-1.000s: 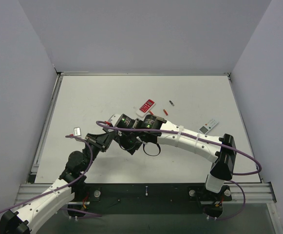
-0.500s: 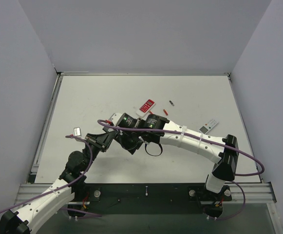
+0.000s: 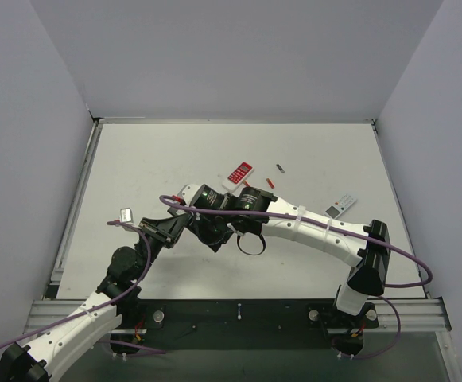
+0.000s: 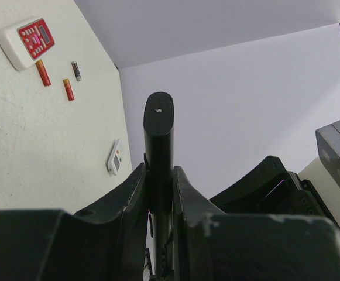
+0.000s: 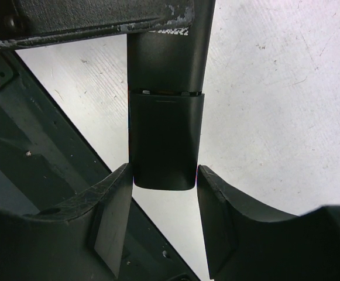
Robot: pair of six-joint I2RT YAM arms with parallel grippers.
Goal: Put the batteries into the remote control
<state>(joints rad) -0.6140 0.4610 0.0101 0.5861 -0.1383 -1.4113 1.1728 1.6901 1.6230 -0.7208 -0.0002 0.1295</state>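
The long black remote control [image 4: 158, 134] stands edge-on between my left gripper's [image 4: 159, 175] jaws, which are shut on it above the table. In the right wrist view its lower end [image 5: 165, 140], with a seam across the back, sits between my right gripper's [image 5: 165, 175] fingertips, which are at its two sides. In the top view both grippers meet near the table's middle front [image 3: 195, 227] and hide the remote. Two reddish-orange batteries [image 4: 43, 72] [image 4: 68, 89] and a darker one [image 4: 76, 70] lie on the table; they also show in the top view [image 3: 270, 182].
A red-and-white remote [image 3: 239, 173] lies just beyond the grippers, next to the batteries. A small white-grey remote [image 3: 341, 205] lies at the right. Grey walls stand on three sides of the table [image 3: 135, 159]. A purple cable [image 3: 246, 213] runs along the right arm.
The right arm has shifted slightly, its elbow a little to the right and its gripper open a little wider. The left arm holds still.
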